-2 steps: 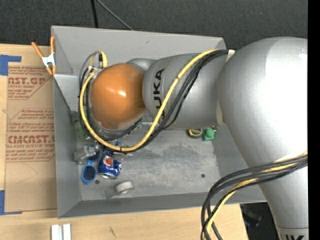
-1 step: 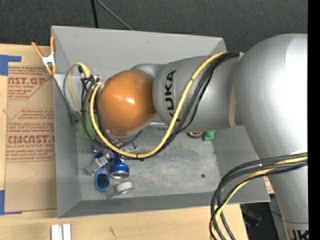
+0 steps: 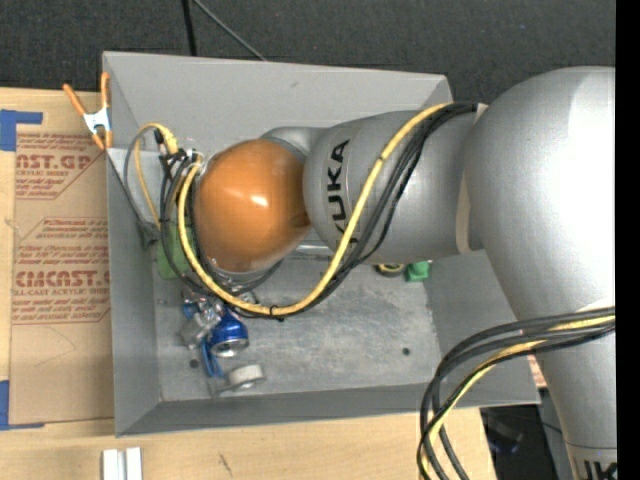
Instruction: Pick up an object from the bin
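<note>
Looking down into the grey metal bin [image 3: 300, 88], found the arm [image 3: 400, 188] coming in from the right, with its orange cover [image 3: 248, 208] and its yellow and black cables [image 3: 330, 268] low over the left half of the floor. Placed the gripper [image 3: 165, 230] just left of that cover, close to the left wall, mostly hidden under the cover and the cables; could not tell if open, closed or clamped on something. Saw directly beneath it a green piece [image 3: 168, 258], lying on the floor beside the left wall, about halfway between the far side and the near side. Made out only a narrow strip of it, plain bright green, without any visible print. Traced that strip from the far side toward the near side, almost parallel to the left wall, but could not name a front end nor give the full shape. Could not confirm any contact between gripper and green piece. Found a little nearer to the front a crumpled blue and silver thing [image 3: 222, 338], with the long axis tilted from far-left to near-right, and just beside its near end a small pale round cap [image 3: 243, 374]. Saw well apart from these, near the right edge of the floor and under the arm, a small green block [image 3: 417, 270] next to a yellow bit [image 3: 385, 266].
</note>
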Motion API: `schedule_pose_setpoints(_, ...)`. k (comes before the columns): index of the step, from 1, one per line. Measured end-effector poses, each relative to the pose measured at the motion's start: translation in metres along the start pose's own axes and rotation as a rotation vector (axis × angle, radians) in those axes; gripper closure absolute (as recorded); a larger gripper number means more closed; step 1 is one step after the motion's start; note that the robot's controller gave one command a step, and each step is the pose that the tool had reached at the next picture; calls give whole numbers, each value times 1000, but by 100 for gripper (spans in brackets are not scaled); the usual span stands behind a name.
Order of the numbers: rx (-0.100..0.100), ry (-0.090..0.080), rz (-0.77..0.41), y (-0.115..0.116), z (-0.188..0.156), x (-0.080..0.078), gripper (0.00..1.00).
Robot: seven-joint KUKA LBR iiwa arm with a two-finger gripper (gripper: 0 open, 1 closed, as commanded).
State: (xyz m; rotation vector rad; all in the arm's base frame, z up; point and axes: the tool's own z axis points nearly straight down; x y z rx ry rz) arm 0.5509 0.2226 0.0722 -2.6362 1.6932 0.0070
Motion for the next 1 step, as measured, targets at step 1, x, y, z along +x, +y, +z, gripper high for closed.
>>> schedule_pose_setpoints(1, 4, 6, 1, -3, -96, -3, 100)
